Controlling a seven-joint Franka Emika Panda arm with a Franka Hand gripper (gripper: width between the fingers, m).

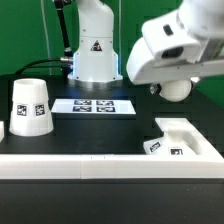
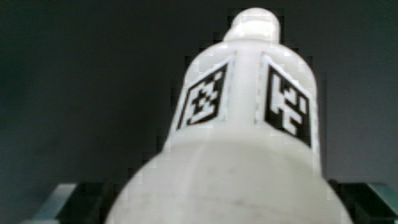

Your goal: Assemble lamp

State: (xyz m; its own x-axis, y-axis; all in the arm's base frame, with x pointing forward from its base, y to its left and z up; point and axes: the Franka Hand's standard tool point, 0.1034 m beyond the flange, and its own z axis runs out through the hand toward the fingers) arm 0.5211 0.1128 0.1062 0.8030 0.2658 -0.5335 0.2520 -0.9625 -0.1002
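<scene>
Fingers clamp the white plastic ball-topped bulb above the dark counter; we judge it light, stiff and slippery, best held firmly across its rounded body.

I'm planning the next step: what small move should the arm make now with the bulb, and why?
Probably lower the bulb toward the base. The end effector holds the bulb in the air, roughly above the flat base; the shade stands apart, so the bulb seems to go first.
</scene>
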